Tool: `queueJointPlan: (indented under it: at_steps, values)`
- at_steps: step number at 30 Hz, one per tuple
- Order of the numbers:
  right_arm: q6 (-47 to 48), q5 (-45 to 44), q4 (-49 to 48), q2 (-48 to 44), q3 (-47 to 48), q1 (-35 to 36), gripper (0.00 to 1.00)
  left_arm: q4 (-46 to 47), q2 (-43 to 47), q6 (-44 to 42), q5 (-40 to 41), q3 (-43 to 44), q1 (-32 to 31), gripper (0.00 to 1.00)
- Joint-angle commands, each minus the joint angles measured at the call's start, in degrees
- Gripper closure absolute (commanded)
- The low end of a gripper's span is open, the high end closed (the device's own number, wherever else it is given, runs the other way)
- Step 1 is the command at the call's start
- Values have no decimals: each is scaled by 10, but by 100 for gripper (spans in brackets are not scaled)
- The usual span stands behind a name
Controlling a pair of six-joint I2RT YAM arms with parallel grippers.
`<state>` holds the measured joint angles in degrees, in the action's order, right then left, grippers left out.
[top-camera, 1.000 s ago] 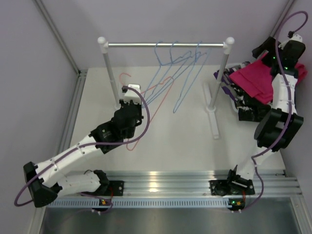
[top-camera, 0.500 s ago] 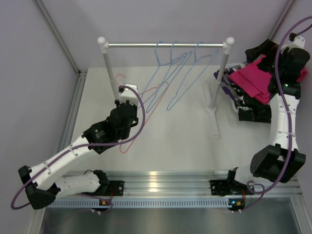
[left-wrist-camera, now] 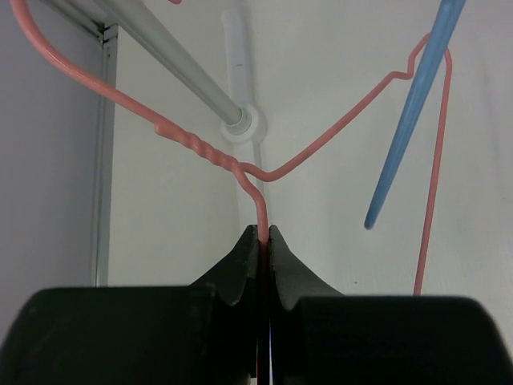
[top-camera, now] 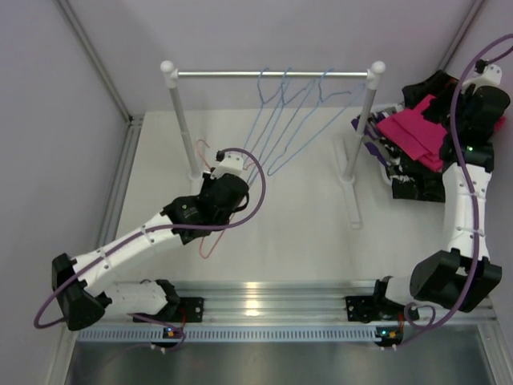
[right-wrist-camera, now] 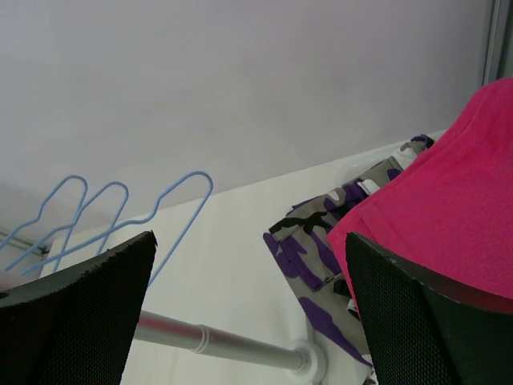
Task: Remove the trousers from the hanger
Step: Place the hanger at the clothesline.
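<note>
Clamped shut on the bare pink hanger (left-wrist-camera: 200,148), our left pincer (left-wrist-camera: 263,234) pinches the wire just below its twisted neck. No cloth hangs from it. A blue hanger (left-wrist-camera: 409,120) dangles to the right.

From the right wrist, we see our right pincer (right-wrist-camera: 248,241) spread wide and empty. The hot pink trousers (right-wrist-camera: 433,233) lie below it, on top of the purple camouflage pair (right-wrist-camera: 313,241).

From above, the rail (top-camera: 272,74) carries only bare blue hangers. The trousers are heaped on the table (top-camera: 304,233) right of the rack, with a black pair (top-camera: 417,186) underneath. We cannot make out a fourth pair. We judge the removal done, with only the pink hanger left to put down or rehang.
</note>
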<state>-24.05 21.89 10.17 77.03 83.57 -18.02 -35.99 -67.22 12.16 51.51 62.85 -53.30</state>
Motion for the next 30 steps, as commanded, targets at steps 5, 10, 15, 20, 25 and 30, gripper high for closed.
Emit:
queueJointPlan:
  at_steps: [5, 10, 15, 20, 25, 30]
  values:
    - [9, 10, -49, -20, -21, 2, 1, -27, -4, 6, 89, 19, -1, 100]
    - [6, 14, -56, -22, -30, 2, 1, -47, -6, -28, 156, 44, -2, 100]
    - [6, 16, -60, -23, -32, 1, 0, -19, 4, -87, 207, 46, -2, 100]
    - [5, 18, -60, -24, -34, 1, 1, 67, -2, -200, 243, 43, -5, 100]
    - [3, 22, -61, -25, -35, 2, 1, 198, 8, -305, 246, 19, -9, 100]
    - [3, 28, -62, -22, -32, 2, 1, 316, 10, -391, 241, 20, -15, 100]
